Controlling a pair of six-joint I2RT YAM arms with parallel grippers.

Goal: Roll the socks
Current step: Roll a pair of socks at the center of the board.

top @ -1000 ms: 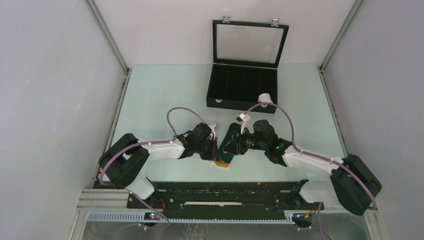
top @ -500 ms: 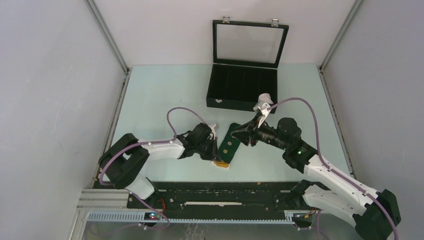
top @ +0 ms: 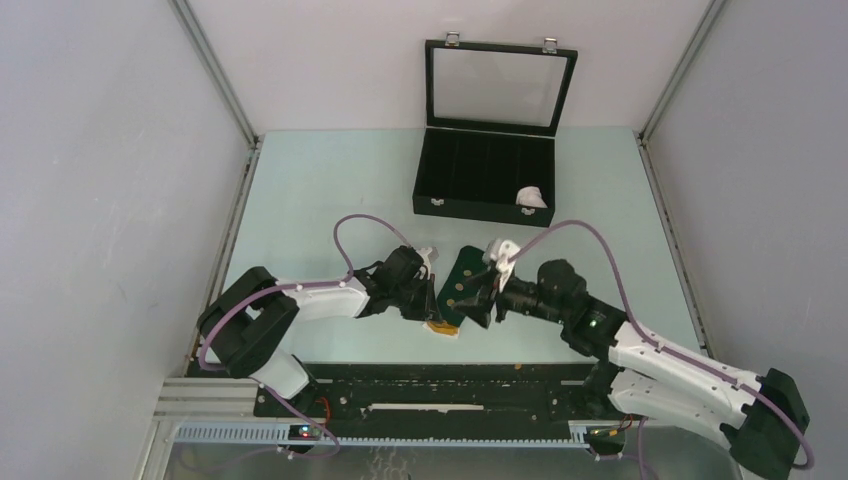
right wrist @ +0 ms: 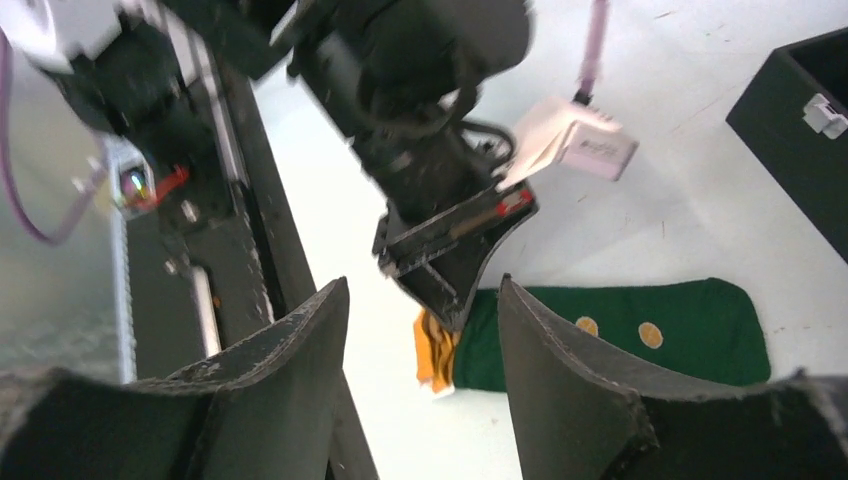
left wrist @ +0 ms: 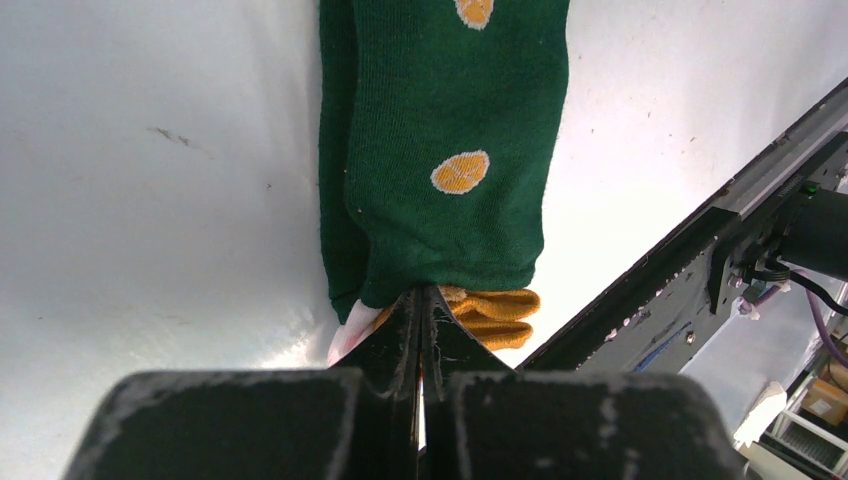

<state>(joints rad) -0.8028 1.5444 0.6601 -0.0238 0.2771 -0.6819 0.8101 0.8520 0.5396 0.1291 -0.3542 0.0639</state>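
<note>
Dark green dotted fabric sock (left wrist: pixel 450 120) lies flat on our pale counter (left wrist: pixel 150 150). We keep our left end effector (left wrist: pixel 421 300) pressed together at its orange end, and our right end effector (right wrist: pixel 422 290) is spread above.

Robotics lab test cell: plain white panel walls (top: pixel 100 200) in aluminium framing (top: pixel 215 70) enclose a pale green table (top: pixel 320 190), where a left arm (top: pixel 310 295) and right arm (top: pixel 660 350) trail purple cables from a black base rail (top: pixel 450 385)
</note>
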